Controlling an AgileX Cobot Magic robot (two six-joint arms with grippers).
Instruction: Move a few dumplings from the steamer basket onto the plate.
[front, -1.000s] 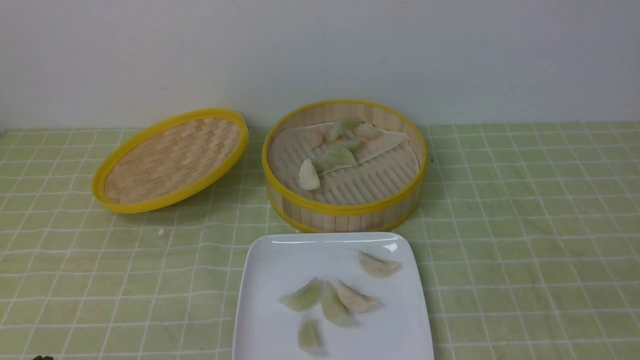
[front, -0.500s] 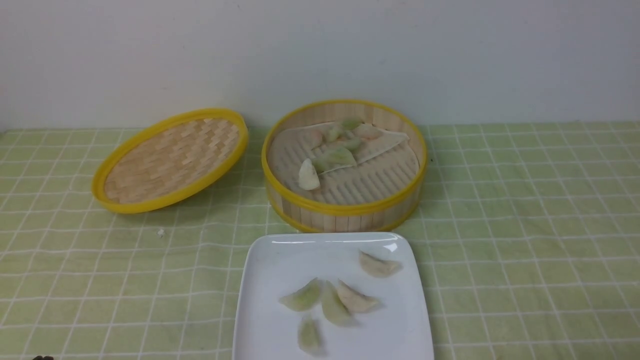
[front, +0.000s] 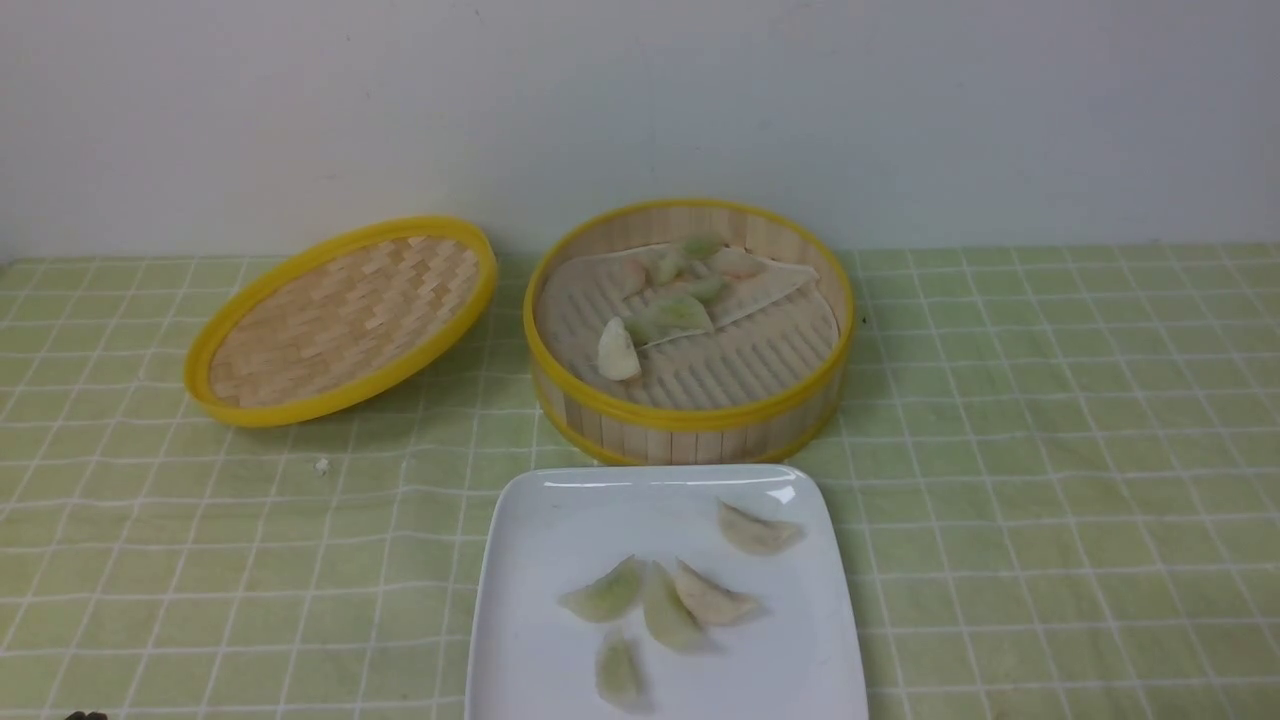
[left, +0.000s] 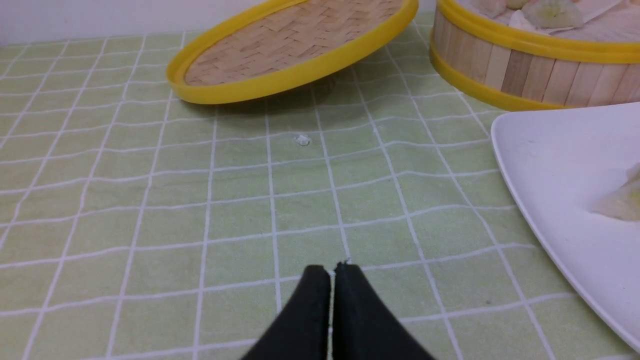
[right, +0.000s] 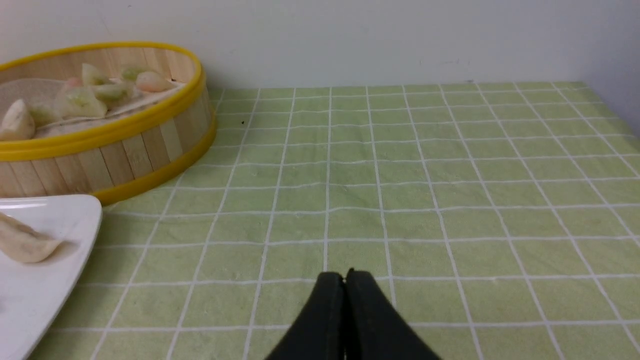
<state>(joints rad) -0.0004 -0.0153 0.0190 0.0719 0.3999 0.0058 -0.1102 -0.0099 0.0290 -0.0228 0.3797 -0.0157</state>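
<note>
The steamer basket (front: 690, 415) stands at the middle back with several pale green and cream-pinkish dumplings (front: 680, 312) inside; one cream dumpling (front: 617, 351) lies at their front left. The white square plate (front: 540, 520) sits in front of it and holds several dumplings (front: 665, 600). My left gripper (left: 332, 272) is shut and empty, low over the cloth to the left of the plate (left: 545, 150). My right gripper (right: 344, 276) is shut and empty, over the cloth to the right of the plate (right: 75, 215) and the basket (right: 125, 150). Neither gripper shows in the front view.
The shallow woven bamboo lid (front: 340, 320) lies tilted to the left of the basket, one edge raised. A small white crumb (front: 321, 465) lies on the green checked cloth (front: 1050, 450) in front of the lid. A white wall stands behind.
</note>
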